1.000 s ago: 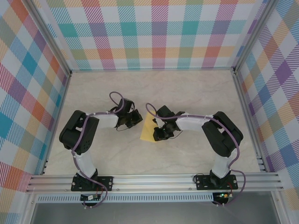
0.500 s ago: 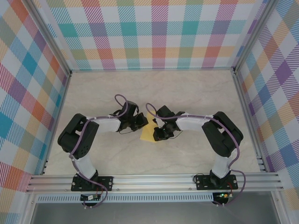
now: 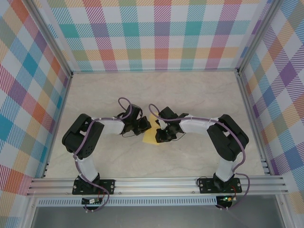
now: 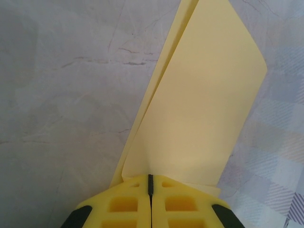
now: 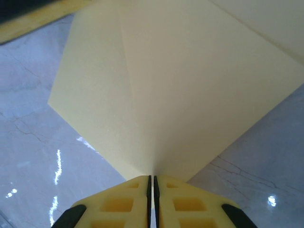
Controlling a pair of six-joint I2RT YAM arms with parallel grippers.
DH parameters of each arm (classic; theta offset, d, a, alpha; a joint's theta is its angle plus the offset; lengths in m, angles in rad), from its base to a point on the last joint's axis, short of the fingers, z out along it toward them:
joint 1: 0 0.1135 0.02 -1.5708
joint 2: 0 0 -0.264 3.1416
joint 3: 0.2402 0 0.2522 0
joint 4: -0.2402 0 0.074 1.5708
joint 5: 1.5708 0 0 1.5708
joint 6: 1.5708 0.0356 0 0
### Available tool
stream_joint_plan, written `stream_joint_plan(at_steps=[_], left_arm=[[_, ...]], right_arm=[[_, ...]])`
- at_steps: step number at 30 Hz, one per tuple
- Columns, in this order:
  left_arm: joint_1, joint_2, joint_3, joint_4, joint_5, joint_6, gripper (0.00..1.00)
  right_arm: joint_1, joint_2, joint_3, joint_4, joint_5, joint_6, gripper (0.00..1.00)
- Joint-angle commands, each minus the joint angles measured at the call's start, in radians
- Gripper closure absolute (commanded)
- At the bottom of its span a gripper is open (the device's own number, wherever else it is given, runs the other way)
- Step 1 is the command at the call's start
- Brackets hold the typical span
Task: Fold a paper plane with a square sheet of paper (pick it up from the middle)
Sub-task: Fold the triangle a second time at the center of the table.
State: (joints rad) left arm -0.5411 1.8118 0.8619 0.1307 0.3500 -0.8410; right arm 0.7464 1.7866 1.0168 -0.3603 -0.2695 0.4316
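Note:
The square sheet of paper (image 3: 149, 136) is yellow and creased, lying mid-table between the two grippers. My right gripper (image 3: 160, 137) is shut on its right side; in the right wrist view the sheet (image 5: 180, 95) fans out from the closed tips (image 5: 152, 177) with a crease running forward. My left gripper (image 3: 144, 126) is shut at the sheet's left edge. In the left wrist view its closed tips (image 4: 150, 176) sit over the near edge of the folded sheet (image 4: 204, 95), whose upper flap stands raised off the lower layer. I cannot tell whether the tips touch it.
The marble-patterned tabletop (image 3: 156, 90) stretches behind the arms. Checkered walls (image 3: 161, 33) with aluminium frame posts close in the back and both sides. A metal rail (image 3: 156, 183) carries the arm bases along the near edge.
My left gripper has moved right, up to the sheet's left edge. The right gripper has stayed in place, holding the sheet.

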Motion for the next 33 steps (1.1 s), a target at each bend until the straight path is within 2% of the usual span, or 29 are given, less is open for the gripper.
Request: stream_joint_plan(at_steps=[1, 14, 27, 33], left_arm=[[0.0, 0.012, -0.008, -0.07, -0.041, 0.003, 0.93], [0.0, 0.012, -0.016, -0.08, -0.05, -0.002, 0.93], [0.0, 0.03, -0.022, -0.096, -0.074, -0.022, 0.94], [0.0, 0.031, -0.024, -0.095, -0.078, -0.024, 0.94]], right_arm=[[-0.005, -0.017, 0.069, 0.034, -0.024, 0.03, 0.89], [-0.015, 0.132, 0.124, 0.018, -0.055, 0.026, 0.9], [-0.015, 0.018, -0.067, 0.002, -0.107, -0.05, 0.9], [-0.01, -0.025, -0.099, -0.034, -0.111, -0.094, 0.9]])
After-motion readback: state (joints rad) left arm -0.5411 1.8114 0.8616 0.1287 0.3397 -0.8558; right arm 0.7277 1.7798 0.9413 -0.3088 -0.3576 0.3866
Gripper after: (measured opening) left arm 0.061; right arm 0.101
